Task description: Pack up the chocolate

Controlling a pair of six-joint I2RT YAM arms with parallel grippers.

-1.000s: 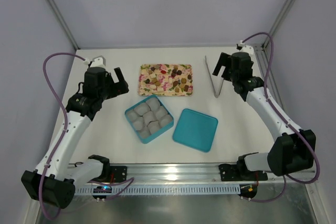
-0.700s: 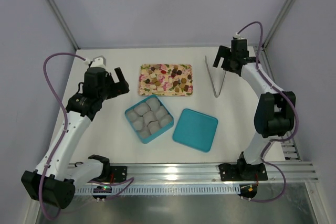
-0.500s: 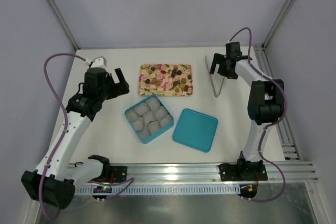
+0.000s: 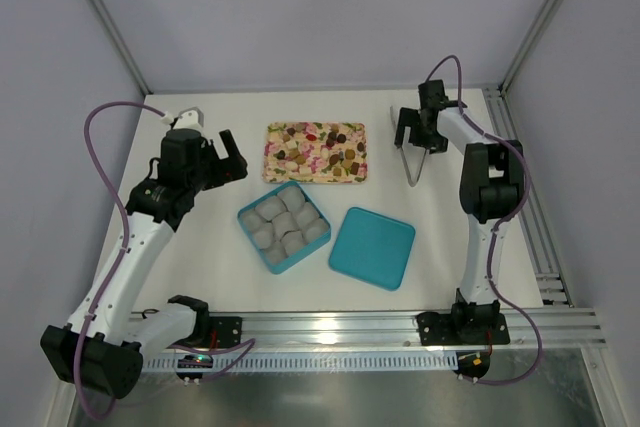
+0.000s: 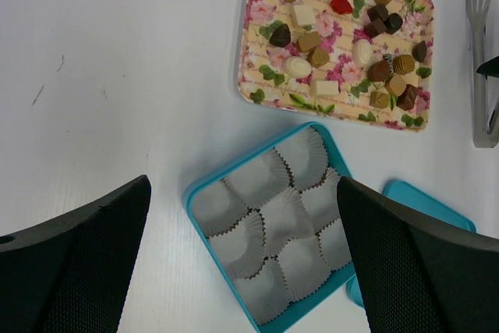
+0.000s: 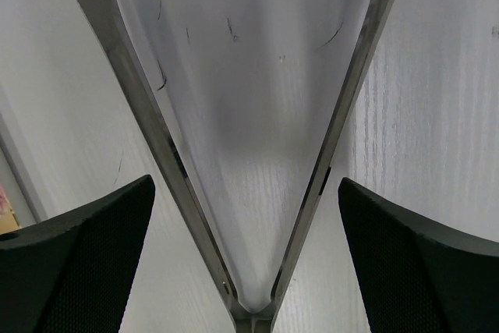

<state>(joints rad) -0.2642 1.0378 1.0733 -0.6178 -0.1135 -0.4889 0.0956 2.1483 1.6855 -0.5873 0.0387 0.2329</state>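
The chocolate [image 4: 318, 150] lies as many small brown, tan and reddish pieces on a flowered tray [image 4: 277, 131]; the left wrist view shows the pieces too [image 5: 281, 35]. A teal box [image 4: 246, 215] in front of the tray holds several white paper cups [image 5: 273, 216] with nothing in them. My left gripper [image 4: 228, 157] is open and empty, high up to the left of the tray; in its wrist view it [image 5: 243, 224] frames the box. My right gripper [image 4: 413, 132] is open, low over the metal tongs [image 4: 413, 159]; its fingers straddle the tongs' two arms [image 6: 152, 130] near the hinge without touching them.
The teal lid [image 4: 372, 247] lies flat to the right of the box. The enclosure's walls stand behind and on both sides. A metal rail runs along the table's right edge [image 4: 520, 177].
My right arm has folded in and its gripper has moved left and down, from beside the tongs to right over them. The left arm, tray, box and lid have not moved.
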